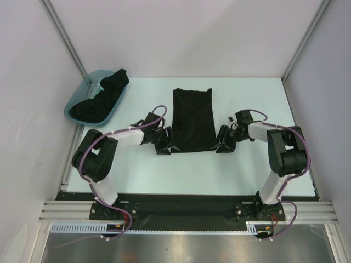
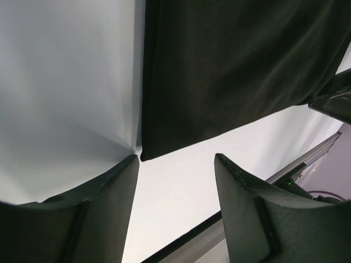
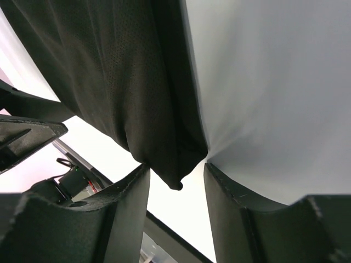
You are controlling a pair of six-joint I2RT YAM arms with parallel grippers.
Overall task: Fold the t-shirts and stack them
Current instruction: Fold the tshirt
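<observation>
A folded black t-shirt [image 1: 192, 120] lies flat on the bench [image 1: 247, 170]. The left claw [image 1: 163, 142] gapes open at the shirt's near-left corner. The right claw [image 1: 224, 141] stands open around its near-right corner.

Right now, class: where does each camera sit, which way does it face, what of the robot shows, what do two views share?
Top external: above and behind the bases, facing down at the table; both arms show, left gripper and right gripper flanking the folded t-shirt.
Left wrist: on the left arm, facing the shirt's near left corner past its own fingers.
Right wrist: right arm, own fingers, facing the near right corner.
Shared: both wrists see that t-shirt.
</observation>
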